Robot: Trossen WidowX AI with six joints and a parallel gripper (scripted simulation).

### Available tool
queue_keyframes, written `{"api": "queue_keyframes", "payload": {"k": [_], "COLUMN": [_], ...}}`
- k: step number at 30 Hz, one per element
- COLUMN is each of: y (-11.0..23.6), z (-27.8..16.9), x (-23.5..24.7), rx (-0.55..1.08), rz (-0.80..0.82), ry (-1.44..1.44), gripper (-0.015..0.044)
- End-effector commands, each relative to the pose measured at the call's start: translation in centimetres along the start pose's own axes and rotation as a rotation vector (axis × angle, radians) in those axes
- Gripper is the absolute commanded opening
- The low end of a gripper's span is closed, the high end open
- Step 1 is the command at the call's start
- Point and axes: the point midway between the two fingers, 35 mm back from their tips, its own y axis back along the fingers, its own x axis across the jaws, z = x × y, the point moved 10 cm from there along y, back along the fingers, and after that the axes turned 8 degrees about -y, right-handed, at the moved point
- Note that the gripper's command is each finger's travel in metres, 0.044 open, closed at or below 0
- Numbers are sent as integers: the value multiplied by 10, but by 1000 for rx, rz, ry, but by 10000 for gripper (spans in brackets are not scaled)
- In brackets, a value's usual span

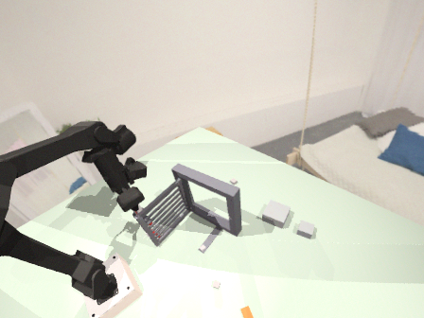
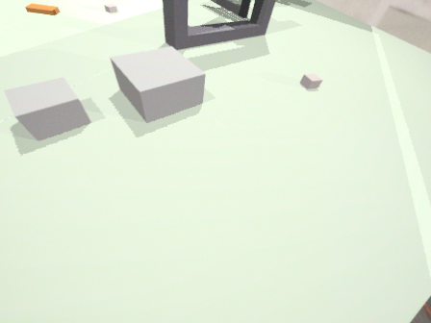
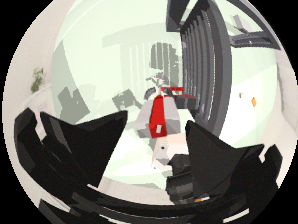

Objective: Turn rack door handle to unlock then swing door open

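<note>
The slatted rack door [image 1: 160,199] [image 2: 228,6] [image 3: 220,60] stands swung out from its dark upright frame [image 1: 203,180] [image 2: 226,36] [image 3: 255,41], joined along one side. Its exact angle is hard to judge. The handle [image 1: 137,215] [image 3: 158,117], grey with a red strip and red end, is at the door's free side, well away from the frame.

The jaws [image 1: 136,211] are spread around the handle, with a visible gap on either side; they pinch nothing. The black arm [image 1: 52,147] reaches over from its pale base [image 1: 133,284] [image 3: 165,150].

On the bench [image 1: 355,265] [image 2: 216,216] [image 3: 100,55], a larger grey block [image 1: 275,213] [image 2: 159,82] sits near the frame, a smaller grey block [image 1: 306,229] [image 2: 48,108] just beside it, not touching. A little pinkish cube [image 1: 234,181] [image 2: 311,82] lies behind the frame in the top view. A second pinkish cube [image 1: 216,284] [image 2: 111,8] [image 3: 241,95] and an orange bar [image 1: 247,312] [image 2: 42,9] [image 3: 254,101] lie toward the base side.
</note>
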Motion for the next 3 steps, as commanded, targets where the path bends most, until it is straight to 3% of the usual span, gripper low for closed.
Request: {"api": "queue_keyframes", "payload": {"k": [1, 3], "y": [5, 8], "z": [0, 0], "x": [0, 0], "rx": [1, 1], "rz": [-3, -3], "ry": [-3, -3], "gripper": [292, 292]}}
